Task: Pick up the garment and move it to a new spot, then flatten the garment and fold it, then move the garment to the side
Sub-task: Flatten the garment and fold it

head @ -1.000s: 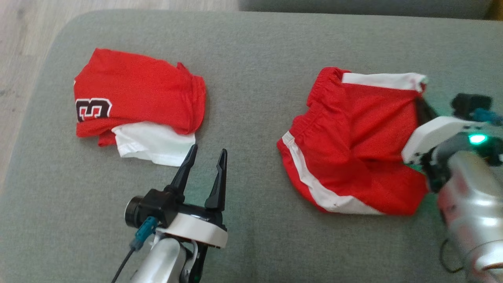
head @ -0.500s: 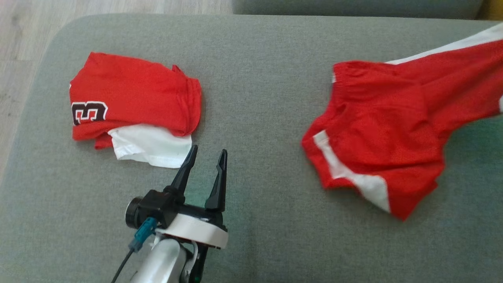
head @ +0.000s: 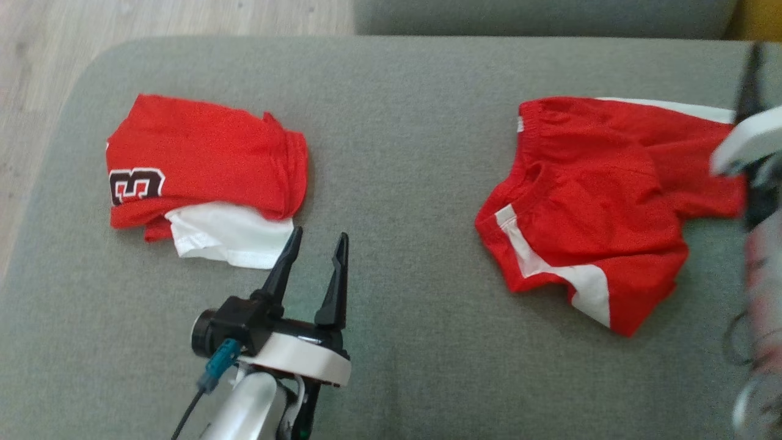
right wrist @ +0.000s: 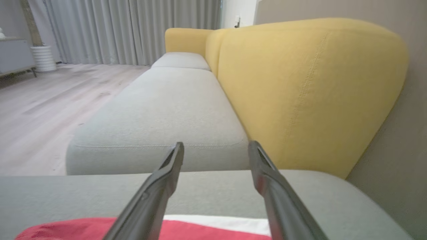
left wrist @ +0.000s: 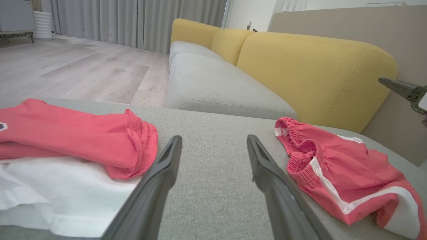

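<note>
My right gripper (right wrist: 216,145), fingers apart and empty, above the red shorts (head: 586,201), which lie rumpled on the grey cushion (head: 397,122). Relocation apparently done; flattening, folding and setting aside are left. Left gripper (head: 319,236) likewise spread, empty.

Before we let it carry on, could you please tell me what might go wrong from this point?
1. The shorts lie rumpled, with fabric doubled over itself; folding them unflattened would likely trap creases.
2. The right claw hangs open over their white-striped edge, so a pinch there may catch only one layer.
3. The left claw sits open beside the white hem of the folded jersey; sweeping sideways could snag it.
</note>
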`<state>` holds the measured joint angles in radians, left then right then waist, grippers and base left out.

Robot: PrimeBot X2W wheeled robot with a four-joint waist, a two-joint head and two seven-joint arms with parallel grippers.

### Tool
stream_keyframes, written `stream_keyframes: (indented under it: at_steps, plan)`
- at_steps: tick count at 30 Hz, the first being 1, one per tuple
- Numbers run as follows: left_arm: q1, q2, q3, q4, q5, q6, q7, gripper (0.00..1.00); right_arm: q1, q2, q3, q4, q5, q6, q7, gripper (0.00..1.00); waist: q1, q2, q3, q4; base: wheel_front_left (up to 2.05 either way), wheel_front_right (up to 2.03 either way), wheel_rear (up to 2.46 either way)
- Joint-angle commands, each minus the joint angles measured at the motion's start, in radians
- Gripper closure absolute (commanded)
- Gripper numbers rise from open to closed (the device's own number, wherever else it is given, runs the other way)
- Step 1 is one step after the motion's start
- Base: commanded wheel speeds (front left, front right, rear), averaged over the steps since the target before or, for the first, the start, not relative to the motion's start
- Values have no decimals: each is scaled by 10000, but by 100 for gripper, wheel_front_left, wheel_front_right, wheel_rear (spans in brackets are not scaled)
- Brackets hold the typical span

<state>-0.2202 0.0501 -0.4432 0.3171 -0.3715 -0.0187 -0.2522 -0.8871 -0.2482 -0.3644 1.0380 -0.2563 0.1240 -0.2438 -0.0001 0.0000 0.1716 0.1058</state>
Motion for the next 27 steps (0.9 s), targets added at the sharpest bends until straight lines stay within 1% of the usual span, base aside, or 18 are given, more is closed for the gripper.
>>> stream_keyframes:
  at_steps: [1,4,5,6,8,9,12,14,15,17,20,27]
  plan:
    - [-108,1,448,-291,-30,5,-95,0,224,358,30,-482,94,67,-134,0,1,0,-226,-163,0,0,0]
    - [32,1,569,-318,0,8,-95,0,1014,1231,62,-1314,307,67,-170,0,1,0,-509,-349,0,0,0]
    - [88,1,604,-319,14,3,-95,0,1321,1466,140,-1692,494,67,-172,0,1,0,-612,-408,0,0,0]
    - [220,1,662,-325,38,-10,-95,0,2033,1788,403,-2342,1000,67,-175,0,1,0,-787,-519,0,0,0]
    - [355,1,729,-319,60,-19,-95,0,2838,1934,784,-2983,1616,67,-176,0,1,0,-942,-618,0,0,0]
    - [420,1,762,-321,72,-19,-95,0,3260,1960,1118,-3288,1959,67,-176,0,1,0,-993,-664,0,0,0]
    - [590,1,835,-339,86,-34,-95,0,4552,1973,2497,-4032,3591,67,-177,0,1,0,-1135,-787,0,0,0]
    - [695,1,849,-345,100,-52,-95,0,5368,1975,3075,-4546,4454,67,-178,0,1,0,-1202,-862,0,0,0]
    - [731,1,862,-358,107,-50,-95,0,5733,1976,3379,-4772,4679,67,-178,0,1,0,-1213,-900,0,0,0]
    - [777,1,872,-370,123,-63,-95,0,6340,1977,3741,-5115,4684,67,-178,0,1,0,-1233,-958,0,0,0]
    - [779,1,850,-349,159,-100,-95,0,6799,1978,3866,-5462,4543,67,-178,0,1,0,-1241,-993,0,0,0]
    - [681,1,809,-306,235,-169,-95,0,6811,1979,3775,-6057,4172,67,-179,0,1,0,-1125,-869,0,0,0]
